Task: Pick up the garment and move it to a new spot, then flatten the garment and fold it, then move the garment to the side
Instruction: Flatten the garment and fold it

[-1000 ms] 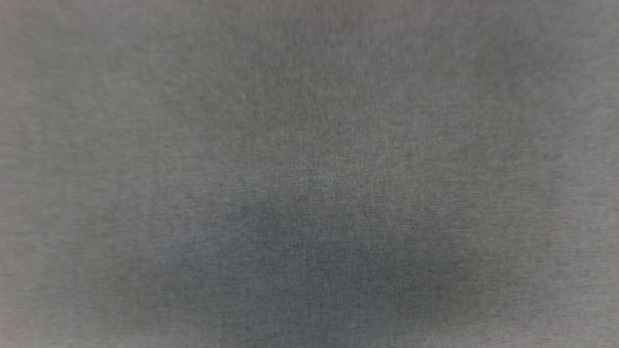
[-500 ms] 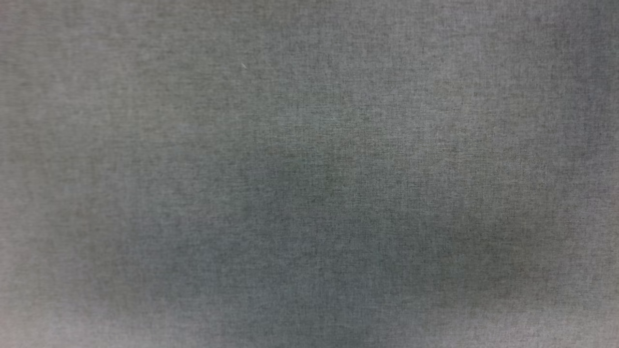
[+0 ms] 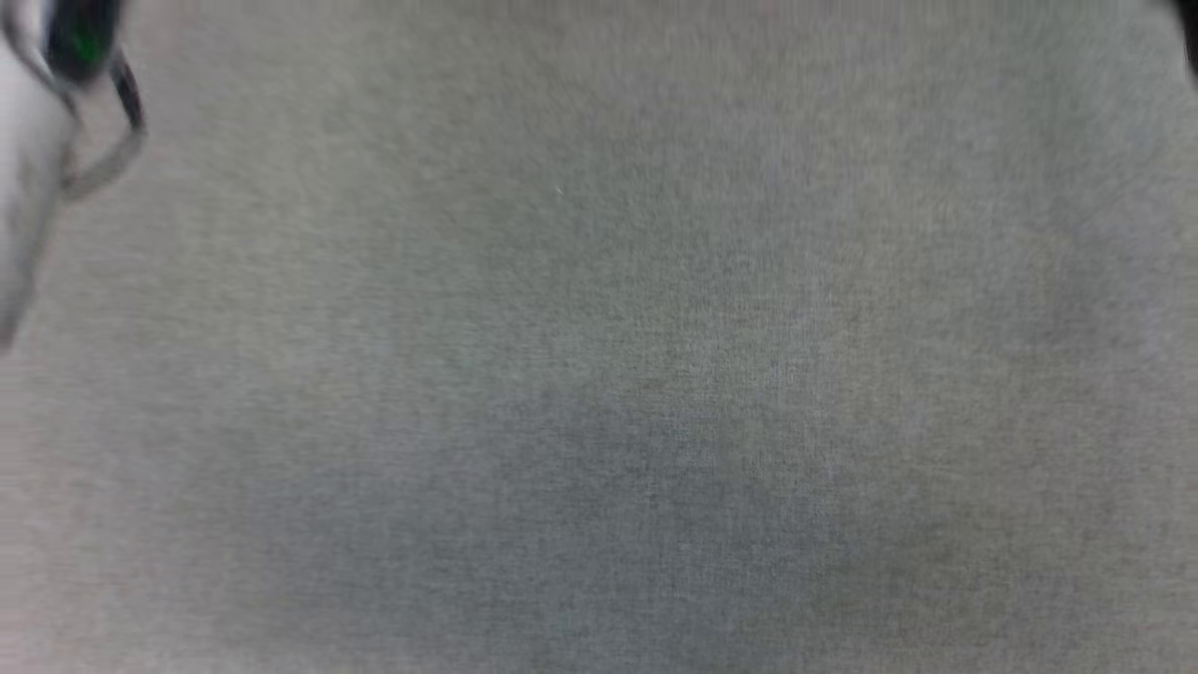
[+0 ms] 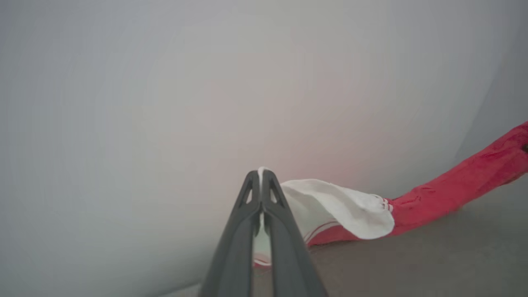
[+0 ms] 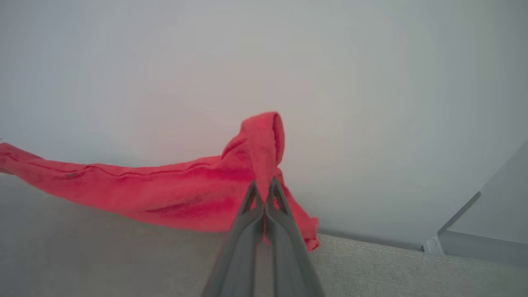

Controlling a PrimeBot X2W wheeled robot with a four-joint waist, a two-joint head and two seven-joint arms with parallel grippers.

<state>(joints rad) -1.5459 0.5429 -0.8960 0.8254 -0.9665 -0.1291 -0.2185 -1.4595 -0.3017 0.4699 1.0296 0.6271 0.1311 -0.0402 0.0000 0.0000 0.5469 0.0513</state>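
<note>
In the left wrist view my left gripper (image 4: 261,173) is shut on the garment's white sleeve (image 4: 338,206). A thin edge of white cloth pokes out between the fingertips. From the sleeve, the red body of the garment (image 4: 453,185) stretches away to the right above the grey surface. My right gripper (image 5: 264,183) is shut on a red fold of the garment (image 5: 165,189), which peaks just above the fingertips and trails off to the left. The lettering and number are hidden.
The head view looks closely down on a grey woven cloth surface (image 3: 655,374). A blurred pale forearm (image 3: 28,187) with a green light is at its upper left. In the right wrist view a pale wall (image 5: 330,82) rises behind the surface's seamed edge (image 5: 371,243).
The head view has shifted over the grey cloth, so the camera moved. A pale forearm now shows at its upper left, where earlier frames had only cloth.
</note>
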